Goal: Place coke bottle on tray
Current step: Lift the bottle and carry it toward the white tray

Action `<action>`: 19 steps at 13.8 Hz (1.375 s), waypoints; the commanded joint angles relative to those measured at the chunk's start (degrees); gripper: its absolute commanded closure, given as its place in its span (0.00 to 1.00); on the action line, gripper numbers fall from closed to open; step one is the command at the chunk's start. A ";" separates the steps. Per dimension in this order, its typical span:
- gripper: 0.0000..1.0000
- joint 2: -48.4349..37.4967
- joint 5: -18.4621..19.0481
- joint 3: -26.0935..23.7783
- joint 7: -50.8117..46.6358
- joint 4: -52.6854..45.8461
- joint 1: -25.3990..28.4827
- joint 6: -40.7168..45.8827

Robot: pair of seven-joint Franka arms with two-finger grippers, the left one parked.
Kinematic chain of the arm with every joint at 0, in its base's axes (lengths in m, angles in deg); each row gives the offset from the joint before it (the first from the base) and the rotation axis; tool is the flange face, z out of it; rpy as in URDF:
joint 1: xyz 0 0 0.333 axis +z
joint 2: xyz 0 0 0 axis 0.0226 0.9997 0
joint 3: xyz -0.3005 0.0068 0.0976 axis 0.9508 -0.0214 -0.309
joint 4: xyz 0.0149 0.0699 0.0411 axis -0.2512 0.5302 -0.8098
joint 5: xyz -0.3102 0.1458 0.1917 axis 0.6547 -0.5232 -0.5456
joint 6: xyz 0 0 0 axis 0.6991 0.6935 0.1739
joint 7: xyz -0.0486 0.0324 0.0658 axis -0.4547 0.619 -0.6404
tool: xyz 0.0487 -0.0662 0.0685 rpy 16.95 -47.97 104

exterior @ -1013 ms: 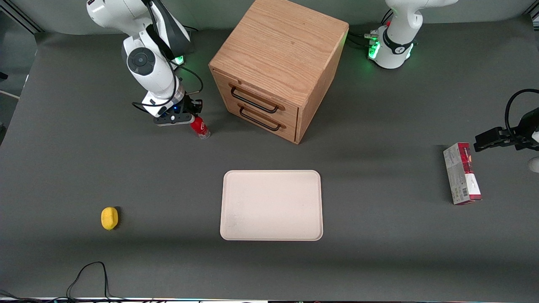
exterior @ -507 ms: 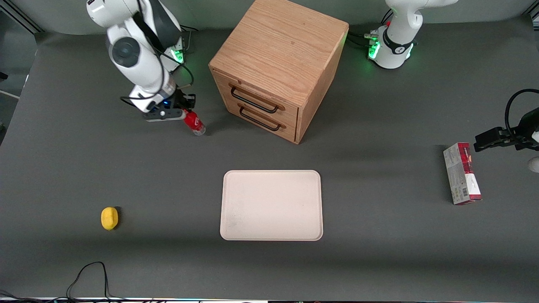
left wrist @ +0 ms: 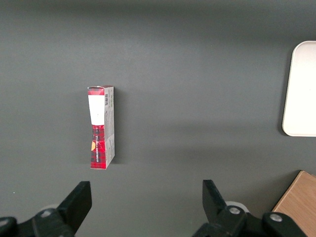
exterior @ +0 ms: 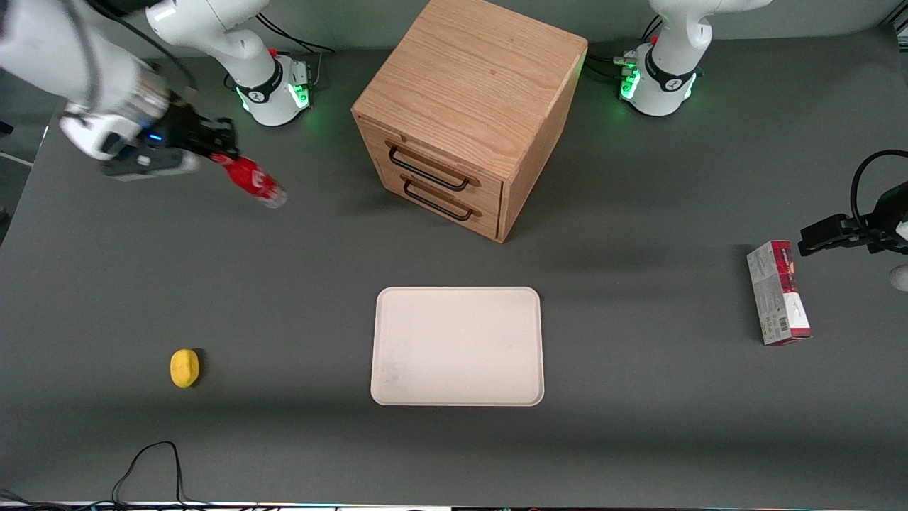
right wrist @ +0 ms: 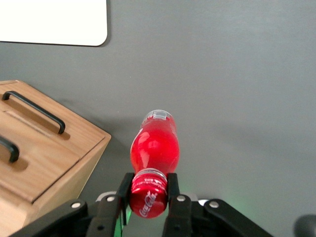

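Note:
My gripper (exterior: 221, 152) is shut on the red cap of the coke bottle (exterior: 252, 182). The bottle hangs tilted above the table, toward the working arm's end, with its clear base pointing down and outward. In the right wrist view the two black fingers (right wrist: 172, 184) clamp the cap on both sides, and the red body of the coke bottle (right wrist: 154, 147) sticks out from the gripper (right wrist: 148, 186). The cream-white tray (exterior: 457, 345) lies flat with nothing on it, nearer to the front camera than the bottle. A corner of the tray (right wrist: 54, 22) also shows in the right wrist view.
A wooden two-drawer box (exterior: 468, 113) stands beside the held bottle, farther from the camera than the tray. A yellow lemon-like object (exterior: 184, 367) lies toward the working arm's end. A red-and-grey carton (exterior: 778, 292) lies toward the parked arm's end. A black cable (exterior: 149, 461) loops at the front edge.
The arm has lifted the bottle off the table near the drawer box. It has swung the bottle away toward the working arm's end, more tilted than before.

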 commanded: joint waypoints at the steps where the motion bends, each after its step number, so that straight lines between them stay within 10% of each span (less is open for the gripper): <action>1: 1.00 7.97 1.87 0.41 2.13 -13.41 0.05 7.41; 6: 1.00 18.52 0.83 0.23 0.99 -26.87 -1.27 12.08; 13: 1.00 45.05 -9.89 -0.73 -16.48 -54.80 -1.18 14.37; 19: 1.00 57.81 -11.13 -4.69 -29.24 -59.50 -1.10 0.24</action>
